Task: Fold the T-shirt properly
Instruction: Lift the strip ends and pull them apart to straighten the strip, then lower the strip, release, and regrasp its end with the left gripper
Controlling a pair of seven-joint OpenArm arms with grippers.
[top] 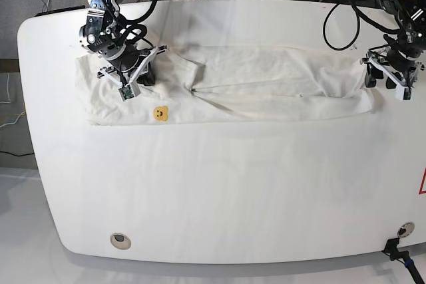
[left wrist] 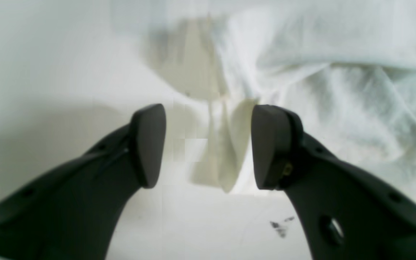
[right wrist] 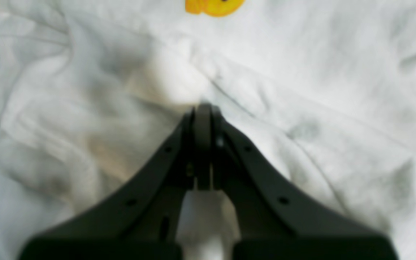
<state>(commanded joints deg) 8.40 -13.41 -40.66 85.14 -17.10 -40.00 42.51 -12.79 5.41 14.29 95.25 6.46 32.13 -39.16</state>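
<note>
Where pinched, T-shirt (right wrist: 302, 90) inside right claw (right wrist: 203, 108)

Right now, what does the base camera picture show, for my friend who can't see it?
A white T-shirt lies spread in a long band across a white table, small yellow bear face showing. The right gripper is shut on its cloth at the picture's left; the left gripper is at the shirt's other end.
</note>
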